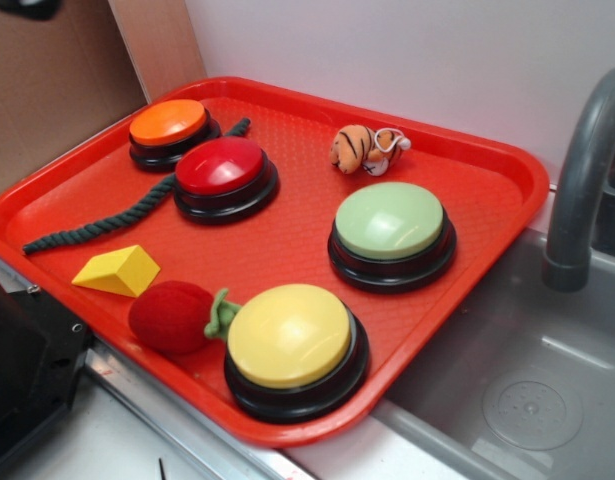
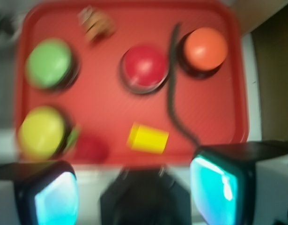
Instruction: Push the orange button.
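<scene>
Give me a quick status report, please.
Gripper open, short of the tray. Orange button untouched, far corner. Rope alongside it, red button adjacent.

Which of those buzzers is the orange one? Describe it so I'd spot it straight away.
Start at the red tray and go to its far left corner. The orange button sits there on a black base, beside the red button, with a dark green rope running past. Its dome alone is orange.

1. A plain white wall (image 1: 407, 60) is seen behind the scene.
2. A brown panel (image 1: 47, 90) is set at the left.
3. A grey sink basin (image 1: 527, 390) and a grey faucet (image 1: 582, 180) are seen at the right.
</scene>
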Robot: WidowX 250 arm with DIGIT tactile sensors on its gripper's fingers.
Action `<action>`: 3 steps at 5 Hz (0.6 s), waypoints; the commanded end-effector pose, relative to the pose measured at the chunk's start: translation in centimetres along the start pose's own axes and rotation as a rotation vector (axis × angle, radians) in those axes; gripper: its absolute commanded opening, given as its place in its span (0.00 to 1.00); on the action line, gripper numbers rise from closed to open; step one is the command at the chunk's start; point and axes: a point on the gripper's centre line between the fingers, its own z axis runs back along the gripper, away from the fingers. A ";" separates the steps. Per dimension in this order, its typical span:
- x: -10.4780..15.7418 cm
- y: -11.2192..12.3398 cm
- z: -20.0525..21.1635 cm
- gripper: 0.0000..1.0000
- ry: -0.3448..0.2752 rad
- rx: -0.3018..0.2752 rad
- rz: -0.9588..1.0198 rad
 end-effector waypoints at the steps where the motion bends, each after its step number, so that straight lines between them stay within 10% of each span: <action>1: 6.0 4.2 -3.5 1.00 -0.204 0.015 0.256; 3: 8.0 5.2 -8.3 1.00 -0.184 0.019 0.486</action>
